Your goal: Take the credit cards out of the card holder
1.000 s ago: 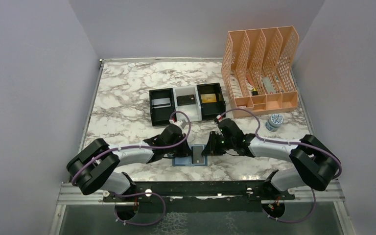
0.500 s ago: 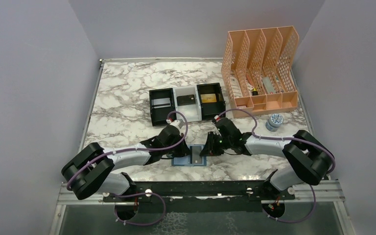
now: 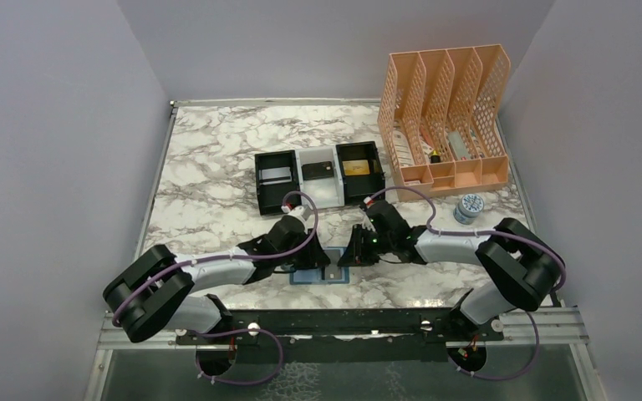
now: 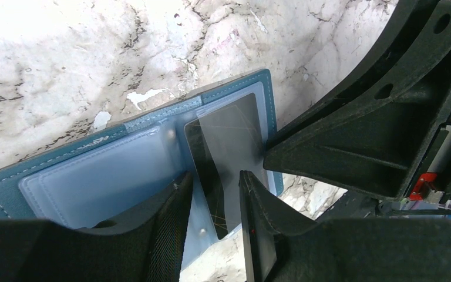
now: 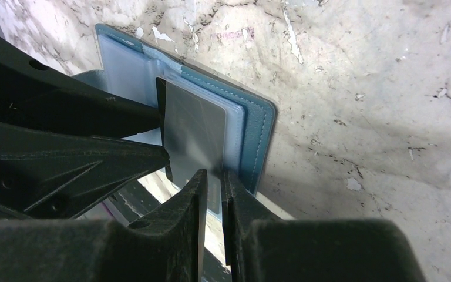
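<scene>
The blue card holder lies open near the table's front edge, between both grippers. A silvery-grey credit card sticks out of its right panel. My left gripper is open, its fingers on either side of the card's end with gaps. My right gripper has its fingers nearly together on the card's opposite end, at the holder's outer border. More cards lie in the tray behind.
A black-and-white three-compartment tray stands behind the holder, with a card in each compartment. A peach mesh desk organiser fills the back right corner. A small round tin sits in front of it. Grey walls close in both sides.
The left gripper was shut on the card and has now opened. The card stays in the holder's right panel. Both arms have shifted slightly.
</scene>
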You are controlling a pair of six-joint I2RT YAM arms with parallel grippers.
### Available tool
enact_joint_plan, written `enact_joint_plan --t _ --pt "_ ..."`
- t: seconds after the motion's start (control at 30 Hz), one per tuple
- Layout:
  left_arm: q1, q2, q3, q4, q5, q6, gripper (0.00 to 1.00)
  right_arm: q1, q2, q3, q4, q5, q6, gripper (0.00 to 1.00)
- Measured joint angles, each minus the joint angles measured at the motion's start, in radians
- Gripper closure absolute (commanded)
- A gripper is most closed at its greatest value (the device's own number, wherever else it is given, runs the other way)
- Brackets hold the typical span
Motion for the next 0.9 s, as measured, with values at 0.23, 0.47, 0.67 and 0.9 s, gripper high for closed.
enact_joint_plan --t 0.23,0.47,0.67,0.9 --pt "0.0 0.003 -0.026 0.042 0.002 -0.021 0.86 -0.004 0.015 0.008 0.007 -0.019 0.003 0.84" --pt "0.0 -0.033 -0.043 0.044 -0.01 -0.051 1.0 -0.005 0.018 0.009 0.007 -0.02 0.005 0.84" --pt "-0.006 -0.116 -0.046 -0.014 -0.04 -0.054 1.0 -0.003 0.03 0.018 0.011 -0.019 0.01 0.84" --pt "-0.006 -0.14 -0.051 -0.056 -0.066 -0.053 0.89 -0.003 0.032 0.024 0.004 -0.02 0.01 0.84"
